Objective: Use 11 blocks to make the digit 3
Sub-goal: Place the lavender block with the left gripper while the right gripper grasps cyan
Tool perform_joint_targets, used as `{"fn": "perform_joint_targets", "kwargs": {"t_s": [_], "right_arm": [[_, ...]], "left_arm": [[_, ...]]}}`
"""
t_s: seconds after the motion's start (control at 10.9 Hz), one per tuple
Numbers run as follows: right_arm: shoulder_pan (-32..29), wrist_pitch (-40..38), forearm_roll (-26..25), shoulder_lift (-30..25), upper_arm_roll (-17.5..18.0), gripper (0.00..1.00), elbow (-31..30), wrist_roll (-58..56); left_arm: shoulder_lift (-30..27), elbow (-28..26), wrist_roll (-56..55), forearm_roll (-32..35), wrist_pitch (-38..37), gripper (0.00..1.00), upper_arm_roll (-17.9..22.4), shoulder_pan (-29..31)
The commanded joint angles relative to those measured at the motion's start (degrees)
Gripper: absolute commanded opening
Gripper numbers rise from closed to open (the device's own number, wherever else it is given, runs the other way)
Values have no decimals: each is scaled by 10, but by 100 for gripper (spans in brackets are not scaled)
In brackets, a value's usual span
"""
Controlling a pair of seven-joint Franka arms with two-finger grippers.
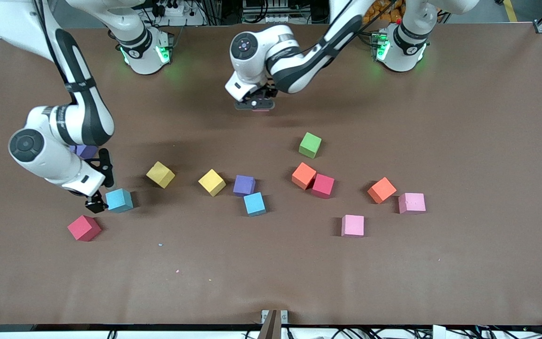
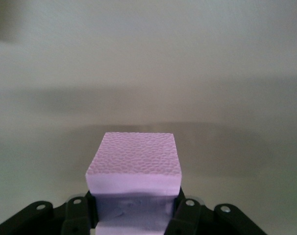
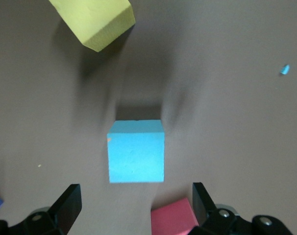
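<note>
My left gripper hangs over bare table between the two bases, shut on a pink block that fills the gap between its fingers. My right gripper is open, well above the table beside a light blue block. That light blue block lies just ahead of the open fingers, not between them. A red block sits nearer the front camera, and a purple block is half hidden under the right arm.
Loose blocks lie scattered across the table's middle: two yellow, purple, light blue, green, orange touching red, orange, and two pink.
</note>
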Motion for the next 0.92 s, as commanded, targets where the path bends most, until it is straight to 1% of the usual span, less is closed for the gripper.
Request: {"fn": "perform_joint_targets", "kwargs": {"t_s": [0.0, 0.09, 0.28, 0.64, 0.74, 0.83], "right_arm": [[-4, 50, 2, 10, 2, 100, -23, -22], [-5, 75, 0, 12, 2, 100, -39, -22], [-6, 107, 0, 25, 2, 100, -52, -23], [-11, 153, 0, 35, 2, 100, -81, -23], [-11, 153, 0, 35, 2, 100, -82, -23], [-10, 154, 0, 38, 2, 100, -82, -22]], "left_arm": [[34, 20, -7, 35, 22, 23, 5, -13], [37, 18, 1, 51, 23, 23, 5, -13], [44, 16, 24, 54, 24, 23, 5, -7], [52, 5, 34, 54, 26, 23, 6, 12], [56, 5, 37, 54, 28, 23, 6, 13], [56, 5, 37, 54, 29, 34, 6, 20]]}}
